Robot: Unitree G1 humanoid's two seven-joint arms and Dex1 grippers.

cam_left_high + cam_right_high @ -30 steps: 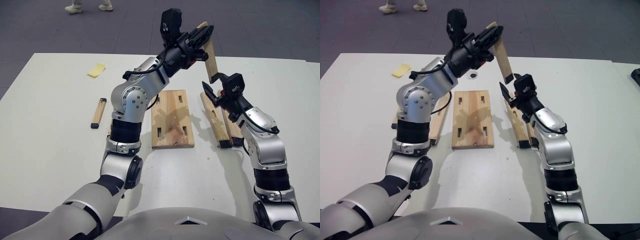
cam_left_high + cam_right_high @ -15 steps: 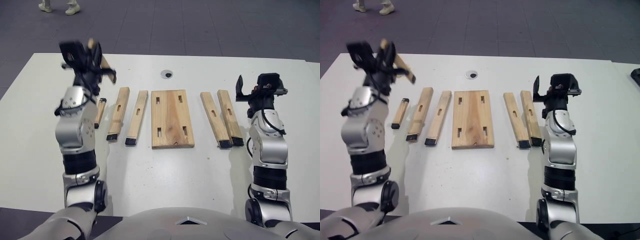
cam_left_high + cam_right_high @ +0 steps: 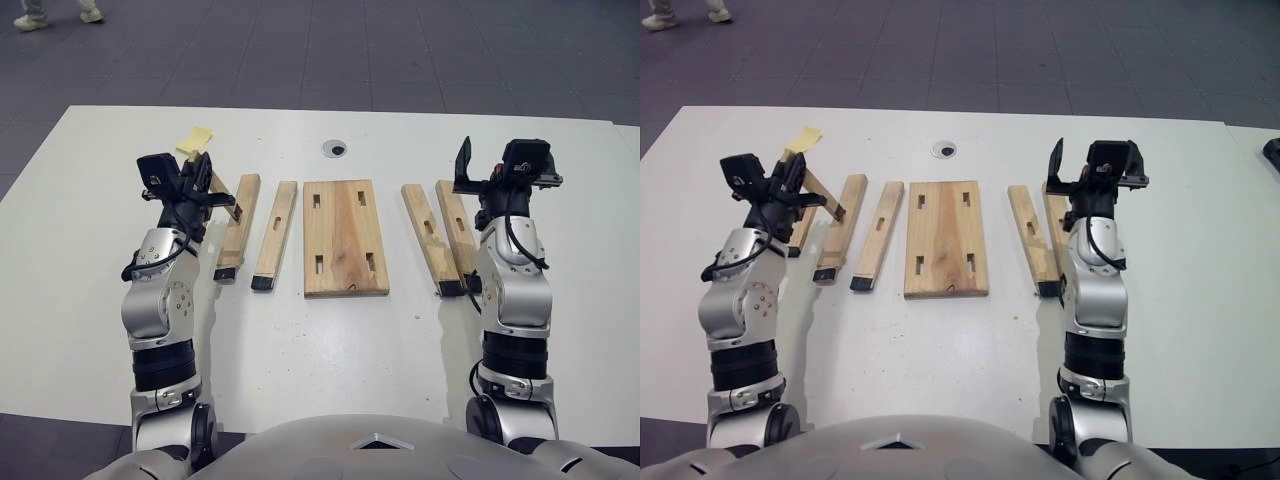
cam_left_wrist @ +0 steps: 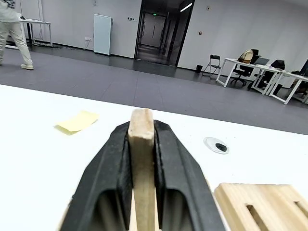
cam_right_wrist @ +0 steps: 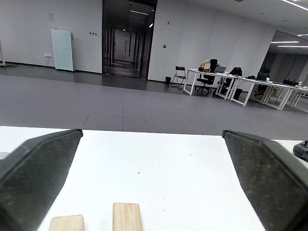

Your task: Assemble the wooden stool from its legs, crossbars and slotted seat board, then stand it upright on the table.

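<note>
- Left wrist view: our left fingers [image 4: 108, 168] pinch a short wooden crossbar [image 4: 142, 144] tight between them.
- In the head views, that crossbar sits on our left side. It slants down toward the counter [image 3: 330, 350]. Its dark tip is close to the far end of the outer left leg [image 3: 238, 225]. We cannot tell if the tip touches anything.
- The slotted seat board [image 3: 345, 237] lies flat in the middle of the counter.
- The outer left leg and the inner left leg [image 3: 275, 233] lie flat on the board's left, near each other.
- The inner right leg [image 3: 427, 238] and the outer right leg [image 3: 456, 232] lie flat on the board's right, just beside each other.
- Our right fingers [image 5: 38, 168] are spread wide apart. They are held up near the far ends of the two right legs.
- A second short bar [image 3: 800, 228] lies on the counter, partly hidden behind our left arm.
- A yellow paper note [image 3: 195, 140] lies past our left fingers.
- A small round hole [image 3: 337, 149] sits in the counter past the seat board.
</note>
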